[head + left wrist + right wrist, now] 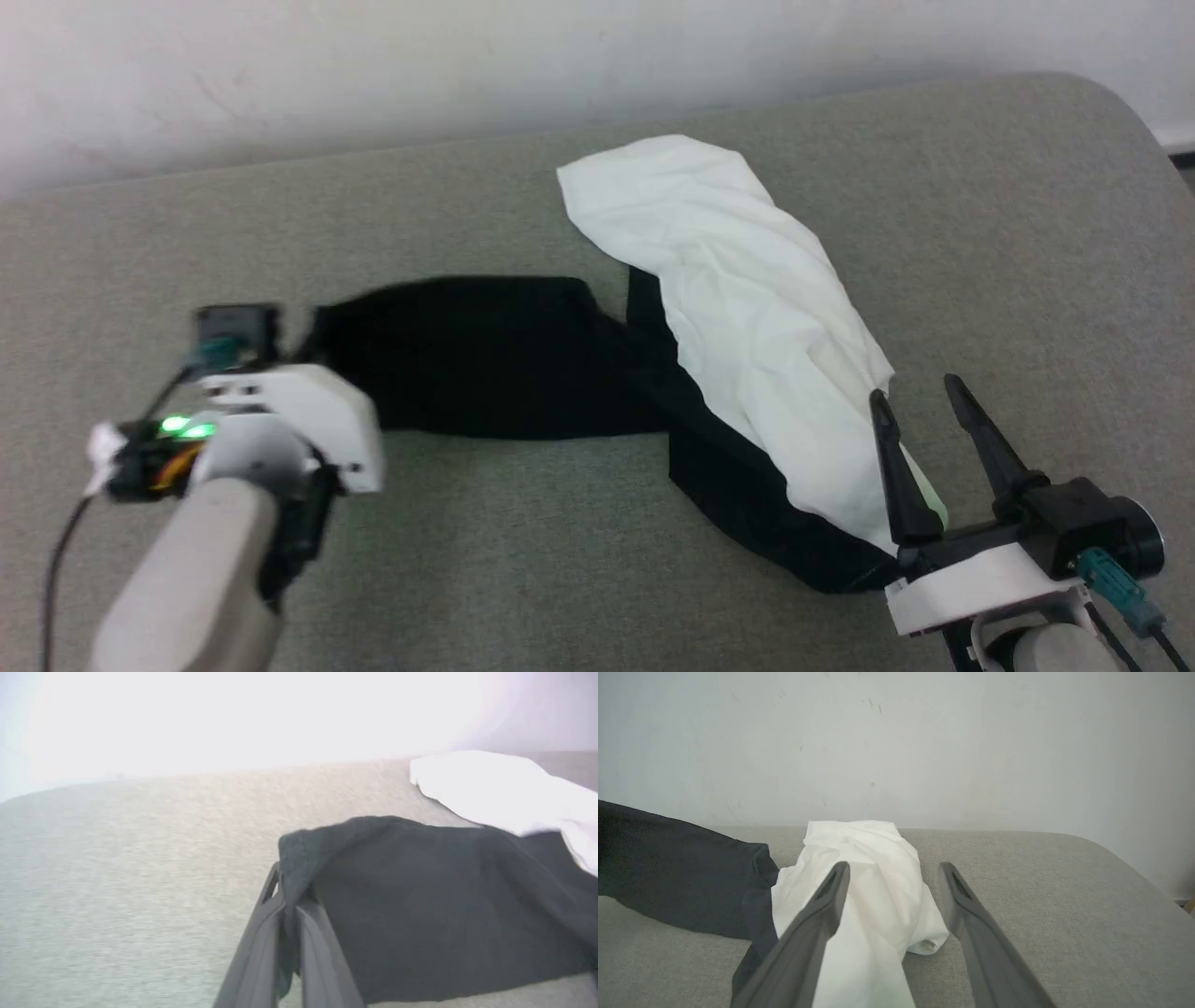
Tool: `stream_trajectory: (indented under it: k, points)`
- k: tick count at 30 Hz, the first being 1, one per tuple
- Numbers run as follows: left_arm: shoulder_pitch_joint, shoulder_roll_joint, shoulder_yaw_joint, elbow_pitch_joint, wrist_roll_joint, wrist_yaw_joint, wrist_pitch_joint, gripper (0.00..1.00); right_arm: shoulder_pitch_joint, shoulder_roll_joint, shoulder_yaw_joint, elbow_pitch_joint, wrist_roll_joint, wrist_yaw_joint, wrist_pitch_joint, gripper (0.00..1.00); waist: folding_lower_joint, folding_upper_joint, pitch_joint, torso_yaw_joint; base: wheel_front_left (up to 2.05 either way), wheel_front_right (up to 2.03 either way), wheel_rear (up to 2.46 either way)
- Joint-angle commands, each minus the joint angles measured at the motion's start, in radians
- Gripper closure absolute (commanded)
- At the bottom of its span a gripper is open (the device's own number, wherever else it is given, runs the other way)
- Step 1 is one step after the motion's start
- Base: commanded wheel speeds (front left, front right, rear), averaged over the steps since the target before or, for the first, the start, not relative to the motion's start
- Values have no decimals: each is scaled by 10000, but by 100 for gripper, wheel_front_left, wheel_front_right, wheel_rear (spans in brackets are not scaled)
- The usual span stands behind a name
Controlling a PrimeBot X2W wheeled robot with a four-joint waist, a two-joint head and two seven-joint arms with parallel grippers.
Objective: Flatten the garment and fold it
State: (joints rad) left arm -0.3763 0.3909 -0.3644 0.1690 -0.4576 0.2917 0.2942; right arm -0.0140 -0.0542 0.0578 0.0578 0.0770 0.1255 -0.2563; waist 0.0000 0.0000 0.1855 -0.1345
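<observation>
The garment lies crumpled on a grey-green padded surface: its white body (pixel 747 299) runs diagonally from the back centre to the front right. A black sleeve (pixel 485 355) stretches left from it. In the left wrist view my left gripper (pixel 286 884) is shut on the cuff end of that black sleeve (pixel 420 896), the cloth pinched between both fingers. In the head view the left wrist housing (pixel 289 420) sits at the sleeve's left end. My right gripper (pixel 920 392) (pixel 894 870) stands open over the near end of the white body (pixel 873 891), nothing between its fingers.
The padded surface (pixel 560 560) ends at a pale wall (pixel 373 65) behind and rounds off at the far right corner (pixel 1120 112). Bare padding lies to the left (pixel 117 882) and right (pixel 1064 896) of the garment.
</observation>
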Motion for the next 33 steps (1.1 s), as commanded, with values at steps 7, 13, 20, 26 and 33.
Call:
stream_trajectory:
  k: [7, 13, 20, 26, 33]
  points:
    - [1355, 855, 2141, 145, -538, 1019, -1724, 100, 159, 31, -151, 70, -172, 52, -39, 0, 0, 0, -489, 812, 0, 0, 0]
    - [1875, 1013, 2667, 821, -931, 1110, -1821, 100, 149, 34, -300, 139, -302, 52, 109, 0, 0, 0, -296, 944, 0, 0, 0]
    - [1609, 383, 2165, 892, -867, 621, -2735, 0, 112, 29, -543, 405, -323, 52, 179, 0, 0, 0, -528, 1073, 0, 0, 0]
    - [1543, -181, 1731, 505, -612, -99, -4638, 0, 239, -52, -581, 470, -298, 52, 432, 0, 0, 0, -1149, 1186, 0, 0, 0]
    - [2297, -589, 1116, -886, 437, -379, -5518, 0, 529, -273, -762, 206, -91, 52, 1004, 0, 0, 0, -1637, 1407, 0, 0, 0]
